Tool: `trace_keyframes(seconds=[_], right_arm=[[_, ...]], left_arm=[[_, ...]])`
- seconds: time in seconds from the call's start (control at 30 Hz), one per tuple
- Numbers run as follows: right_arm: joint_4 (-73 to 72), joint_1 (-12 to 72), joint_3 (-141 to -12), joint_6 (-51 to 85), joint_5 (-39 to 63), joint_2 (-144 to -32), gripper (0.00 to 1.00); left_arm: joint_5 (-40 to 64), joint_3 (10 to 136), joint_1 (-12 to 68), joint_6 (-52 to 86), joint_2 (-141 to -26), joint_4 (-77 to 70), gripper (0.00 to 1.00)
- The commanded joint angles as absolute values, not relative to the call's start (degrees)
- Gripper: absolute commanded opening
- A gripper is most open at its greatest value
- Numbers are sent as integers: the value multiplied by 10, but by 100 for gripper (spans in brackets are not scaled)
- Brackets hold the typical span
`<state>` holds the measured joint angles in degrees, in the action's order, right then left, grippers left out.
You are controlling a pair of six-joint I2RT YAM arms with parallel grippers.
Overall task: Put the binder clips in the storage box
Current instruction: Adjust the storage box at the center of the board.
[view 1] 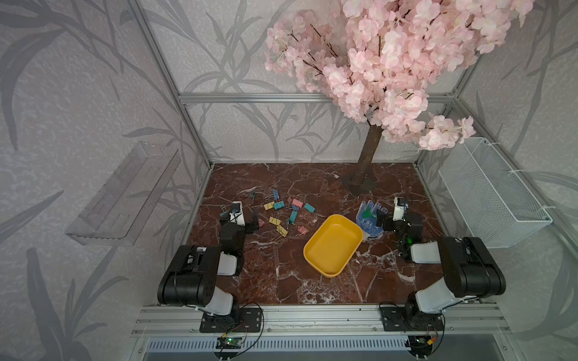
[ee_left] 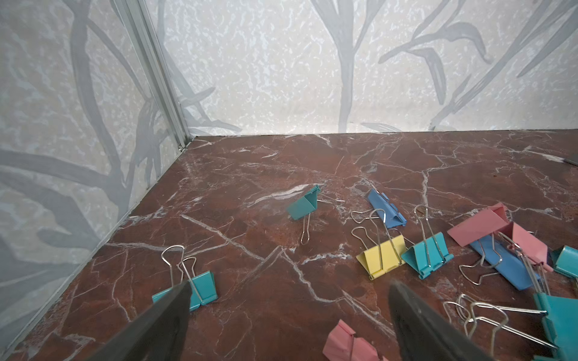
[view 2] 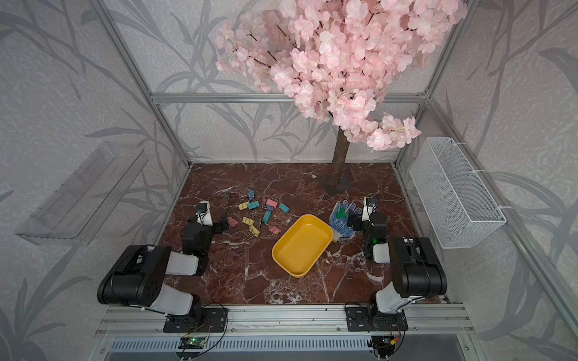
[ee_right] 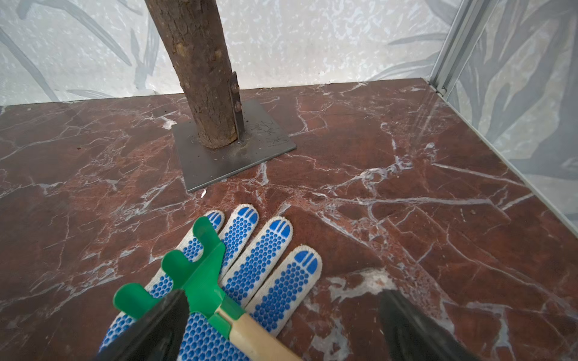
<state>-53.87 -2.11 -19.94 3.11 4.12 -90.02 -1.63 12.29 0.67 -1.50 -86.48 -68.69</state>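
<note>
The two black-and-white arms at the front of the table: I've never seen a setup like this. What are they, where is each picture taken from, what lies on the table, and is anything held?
They are two robot arms, left arm and right arm, each ending in two-finger jaws. Both top views look down on the whole scene from above; each wrist view comes from a camera on one arm, looking past its jaws. On the marble table lie scattered coloured binder clips, an empty yellow tray, and a blue-dotted glove with a small green rake on it. A blossom tree stands at the back. Both pairs of jaws stand open; nothing is held.
</note>
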Motion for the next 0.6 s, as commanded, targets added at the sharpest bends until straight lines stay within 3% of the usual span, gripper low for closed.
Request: trace_keyframes(seconds=[0.0,0.43,0.57], right_arm=[[-554,-23,-214,28,44,-904,99],[-573,-24,-204,48,-5,-898,99],[-478,-16,-185,53,-54,-743,100]], left_arm=[[-20,138,3,-11,-870,-702,100],[-24,138,0,-4,-870,-701,100],[-23,138,0,-5,-870,-701,100]])
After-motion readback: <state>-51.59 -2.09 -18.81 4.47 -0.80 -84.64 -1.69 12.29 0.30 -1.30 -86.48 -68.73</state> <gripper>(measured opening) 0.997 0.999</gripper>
